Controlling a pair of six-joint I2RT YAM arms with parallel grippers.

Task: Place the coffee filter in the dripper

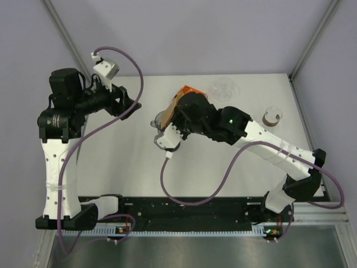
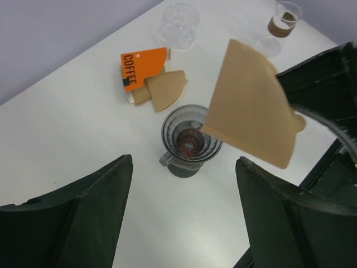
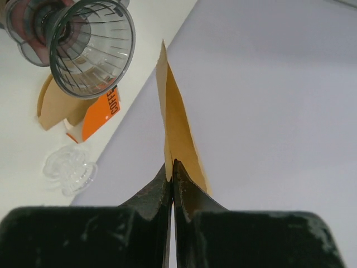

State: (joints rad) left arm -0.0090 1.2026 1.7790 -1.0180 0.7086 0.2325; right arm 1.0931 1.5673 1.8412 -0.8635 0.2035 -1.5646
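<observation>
Coffee filter [image 2: 251,103] pinched by right hand [image 3: 170,166]; corner hidden.

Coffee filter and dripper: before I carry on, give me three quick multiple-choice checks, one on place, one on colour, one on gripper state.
1. Where is the coffee filter relative to the dripper?
A. Seated inside it
B. Held in the air, off the table, not yet in it
C. Lying flat on the table under it

2. What colour is the pack labelled COFFEE?
A. Orange
B. Green
C. Blue

3. What is the state of the left gripper?
A. Shut on the filter
B. Open, holding nothing
C. Shut on the dripper's handle

Answers:
1 B: the right gripper pinches the filter's edge, and the dripper's cone shows empty.
2 A: the left wrist view shows its orange face with dark lettering.
3 B: its fingers stand wide apart with only the table and dripper seen between them.
</observation>
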